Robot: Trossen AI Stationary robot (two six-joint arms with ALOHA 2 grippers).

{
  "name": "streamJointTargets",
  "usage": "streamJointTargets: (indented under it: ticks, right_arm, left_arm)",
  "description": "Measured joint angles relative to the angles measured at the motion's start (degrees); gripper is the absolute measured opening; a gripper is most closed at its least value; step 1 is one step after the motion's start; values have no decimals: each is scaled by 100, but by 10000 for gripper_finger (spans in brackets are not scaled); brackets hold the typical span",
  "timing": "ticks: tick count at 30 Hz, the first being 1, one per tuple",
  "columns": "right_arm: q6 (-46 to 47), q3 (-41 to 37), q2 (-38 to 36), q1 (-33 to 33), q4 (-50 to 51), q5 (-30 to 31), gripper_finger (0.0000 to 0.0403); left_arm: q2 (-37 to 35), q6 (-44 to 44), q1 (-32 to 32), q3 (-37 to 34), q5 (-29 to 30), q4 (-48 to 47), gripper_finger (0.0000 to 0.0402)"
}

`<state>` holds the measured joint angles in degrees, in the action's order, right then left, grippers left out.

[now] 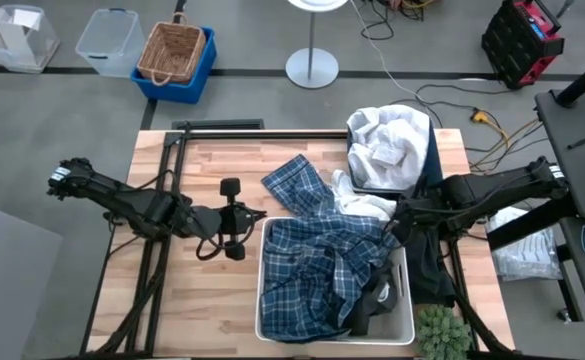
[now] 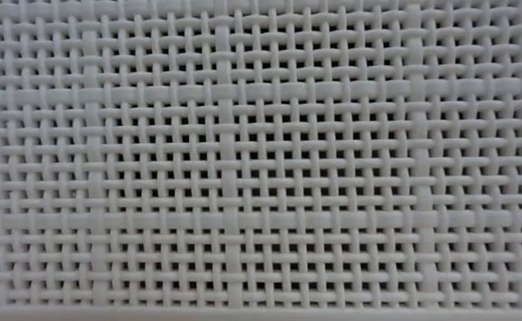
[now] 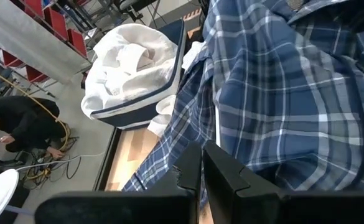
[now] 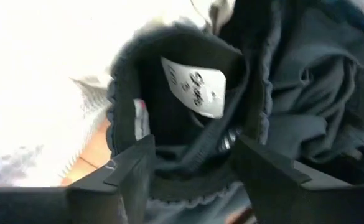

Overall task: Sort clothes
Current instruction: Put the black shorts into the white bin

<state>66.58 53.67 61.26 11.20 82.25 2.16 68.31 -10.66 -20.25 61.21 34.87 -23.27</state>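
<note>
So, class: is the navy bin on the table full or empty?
Full. The navy bin is heaped with white clothes rising above its rim; the left wrist view shows the same pile.

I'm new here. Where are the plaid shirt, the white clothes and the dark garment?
plaid shirt (image 1: 317, 265), high view, its middle.
white clothes (image 1: 387, 135), high view, top of pile.
dark garment (image 4: 188, 134), right wrist view, under its label.

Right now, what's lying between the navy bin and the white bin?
In the high view, the blue-and-white plaid shirt and a white garment bridge the gap between the navy bin and the white bin.
</note>
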Motion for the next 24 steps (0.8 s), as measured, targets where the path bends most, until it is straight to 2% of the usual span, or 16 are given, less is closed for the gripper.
streamJointTargets:
  ticks: [3, 6, 9, 12, 13, 18, 22, 24]
  right_arm:
    - [-12, 124, -14, 0, 61, 141, 223]
    - [48, 192, -41, -7, 262, 201, 196]
    - [86, 99, -65, 8, 341, 125, 131]
    - [72, 42, -90, 60, 350, 94, 40]
    - [36, 42, -120, 78, 350, 134, 26]
    - [254, 396, -362, 312, 951, 537, 9]
    - [459, 893, -702, 715, 869, 838, 9]
    - [432, 1108, -827, 902, 863, 764, 9]
  left_arm:
    - [0, 7, 0, 0, 1, 17, 0]
    - [0, 63, 0, 0, 2, 20, 0]
    - [0, 116, 0, 0, 2, 18, 0]
    - [0, 130, 0, 0, 2, 16, 0]
    - [0, 129, 0, 0, 2, 16, 0]
    - [0, 125, 0, 0, 2, 7, 0]
    - [-2, 137, 0, 0, 2, -7, 0]
    - [-4, 187, 0, 0, 2, -9, 0]
